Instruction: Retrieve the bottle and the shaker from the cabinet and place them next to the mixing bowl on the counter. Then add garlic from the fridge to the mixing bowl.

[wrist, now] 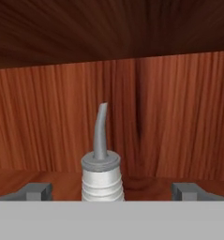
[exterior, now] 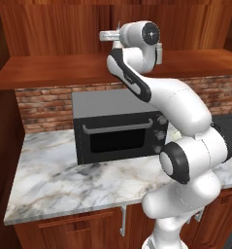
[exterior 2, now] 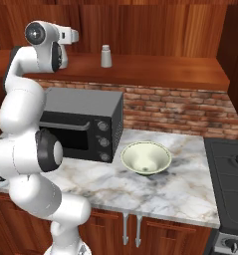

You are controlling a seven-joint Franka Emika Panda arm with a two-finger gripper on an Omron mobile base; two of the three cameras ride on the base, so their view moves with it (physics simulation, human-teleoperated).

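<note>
Right before my pincer (wrist: 111, 191) stands the bottle (wrist: 101, 176), upright on the cabinet shelf (exterior 2: 155, 67), its grey spout curving up between my fingertips (wrist: 36, 191), which stand wide apart and touch nothing. Farther along that shelf stands the shaker (exterior 2: 106, 56). Below, the mixing bowl (exterior 2: 146, 158) sits on the bench (exterior 2: 165, 187) beside the toaster oven.

Even, soft, rendered light, no glare; the cabinet (wrist: 169, 117) interior darkens toward twelve o'clock. Slightly blurry throughout; faint shadow under the bowl (exterior 2: 146, 158).
</note>
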